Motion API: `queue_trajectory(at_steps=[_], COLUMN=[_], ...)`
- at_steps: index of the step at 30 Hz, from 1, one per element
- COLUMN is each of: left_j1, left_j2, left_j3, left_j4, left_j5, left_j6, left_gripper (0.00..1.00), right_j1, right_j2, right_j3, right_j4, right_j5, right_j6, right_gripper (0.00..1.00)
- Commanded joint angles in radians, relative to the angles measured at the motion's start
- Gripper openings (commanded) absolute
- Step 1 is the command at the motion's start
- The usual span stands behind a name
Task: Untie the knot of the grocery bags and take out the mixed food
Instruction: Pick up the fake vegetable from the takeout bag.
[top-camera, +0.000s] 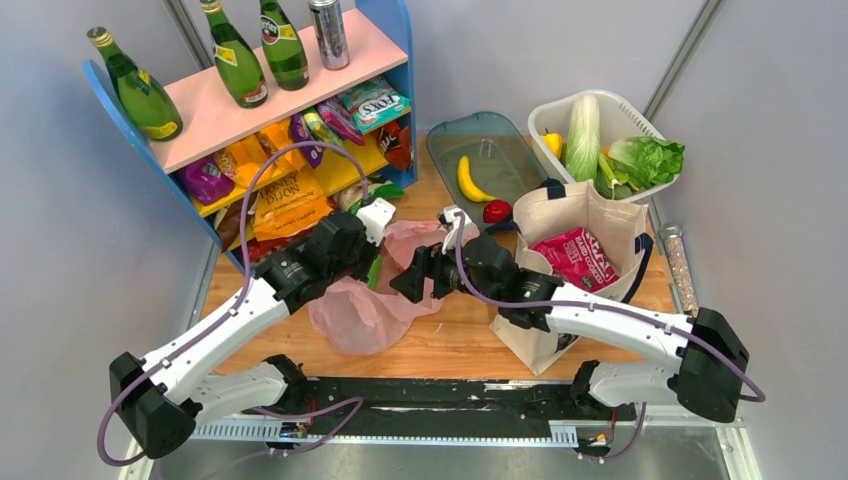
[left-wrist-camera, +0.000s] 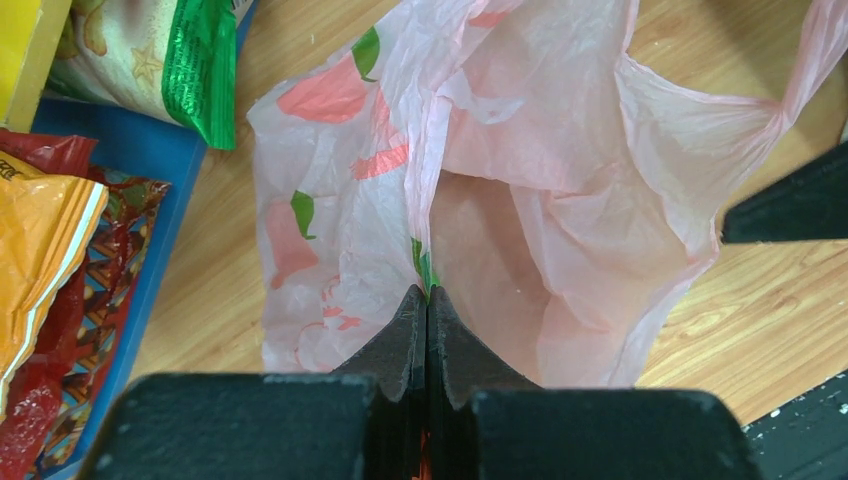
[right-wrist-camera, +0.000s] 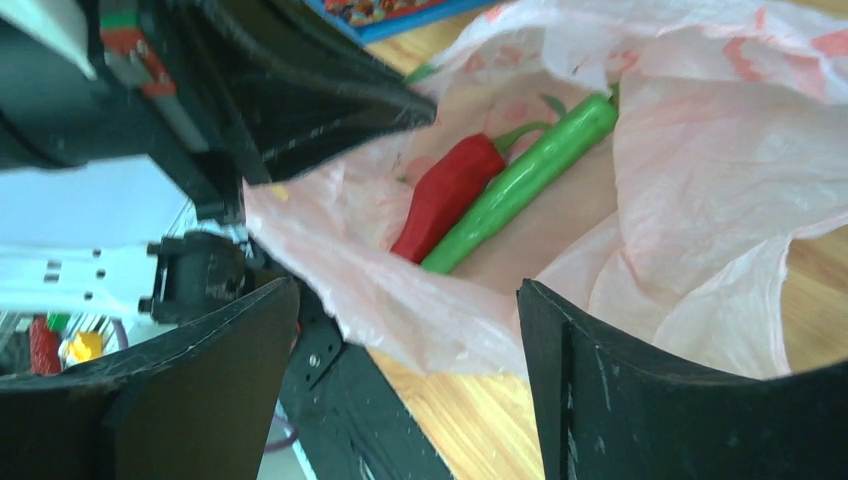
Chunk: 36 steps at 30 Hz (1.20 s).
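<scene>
A wooden tabletop (top-camera: 450, 345) is carrying the whole scene. A blue shelf with a pink top (top-camera: 260, 95) is standing behind and to the left of the pink bag (top-camera: 360, 315), holding green bottles (top-camera: 240, 65) above and snack packets (top-camera: 290, 200) below. A cream canvas tote (top-camera: 570, 215) is standing upright just to the right of the pink bag, with a magenta crisp packet (top-camera: 575, 258) showing in its open mouth. The pink bag itself is lying crumpled and translucent, its mouth gaping open. The left hand (left-wrist-camera: 427, 292) is reaching over the pink bag from its left side, jaws pressed fully together and pinching a fold of the thin film. The right hand (right-wrist-camera: 400, 290) is hovering at the pink bag's right side, jaws spread wide around the rim but gripping nothing. Inside the pink bag, a red pepper (right-wrist-camera: 445, 195) and a long green vegetable (right-wrist-camera: 525, 170) are lying side by side, touching.
</scene>
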Motion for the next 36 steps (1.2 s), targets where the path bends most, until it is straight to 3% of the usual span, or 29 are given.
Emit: queue_trajectory(at_steps=[1, 6, 12, 16, 26, 36], left_j1=[0.006, 0.008, 0.009, 0.010, 0.015, 0.017], left_j2=[-0.013, -0.040, -0.061, -0.063, -0.066, -0.078], left_j3=[0.036, 0.016, 0.002, 0.001, -0.010, -0.015], left_j4=[0.028, 0.046, 0.056, 0.065, 0.085, 0.096], left_j5=[-0.027, -0.027, -0.030, -0.022, 0.014, 0.032], left_j6=[0.028, 0.022, 0.025, 0.028, 0.028, 0.029], left_gripper=[0.00, 0.00, 0.00, 0.00, 0.00, 0.00], right_j1=[0.003, 0.002, -0.007, -0.011, -0.026, -0.021], right_j2=[-0.034, 0.031, 0.258, 0.387, 0.660, 0.801], right_j3=[-0.039, -0.031, 0.026, 0.080, 0.212, 0.260], right_j4=[-0.080, 0.051, 0.260, 0.352, 0.387, 0.362], right_j5=[-0.084, -0.021, 0.013, -0.027, -0.074, 0.098], right_j6=[-0.019, 0.034, 0.032, 0.008, 0.001, -0.098], right_gripper=[0.78, 0.71, 0.61, 0.60, 0.81, 0.83])
